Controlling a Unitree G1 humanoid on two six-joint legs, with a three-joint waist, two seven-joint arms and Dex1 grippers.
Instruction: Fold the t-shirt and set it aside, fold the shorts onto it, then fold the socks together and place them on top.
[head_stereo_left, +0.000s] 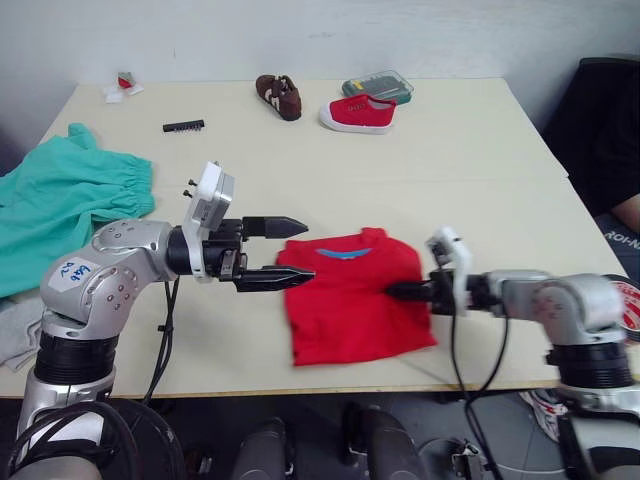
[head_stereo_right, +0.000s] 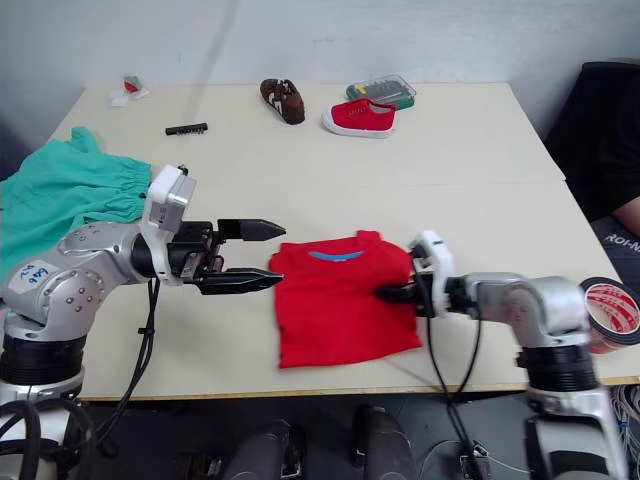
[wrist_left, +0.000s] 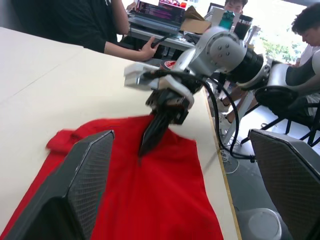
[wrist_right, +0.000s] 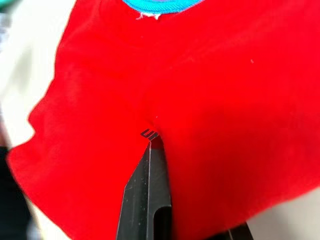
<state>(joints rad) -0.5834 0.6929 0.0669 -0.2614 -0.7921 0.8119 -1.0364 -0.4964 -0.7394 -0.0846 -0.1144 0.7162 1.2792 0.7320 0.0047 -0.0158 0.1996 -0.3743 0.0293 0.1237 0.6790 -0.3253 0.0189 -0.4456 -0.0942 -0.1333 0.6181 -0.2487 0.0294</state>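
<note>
though folded, t-shirt (head_stereo_left: 350, 295) under right tool (head_stereo_left: 392, 291)

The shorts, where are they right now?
The shorts lie spread at the table's left edge, left of the left gripper, well apart from the t-shirt.

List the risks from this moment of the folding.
The right claw is shut with its tips on the bright red cotton t-shirt, so pulling may drag the folded cloth askew. The open left claw at the shirt's edge could snag it. The teal-green fabric shorts hang off the table's side and might slip.
</note>
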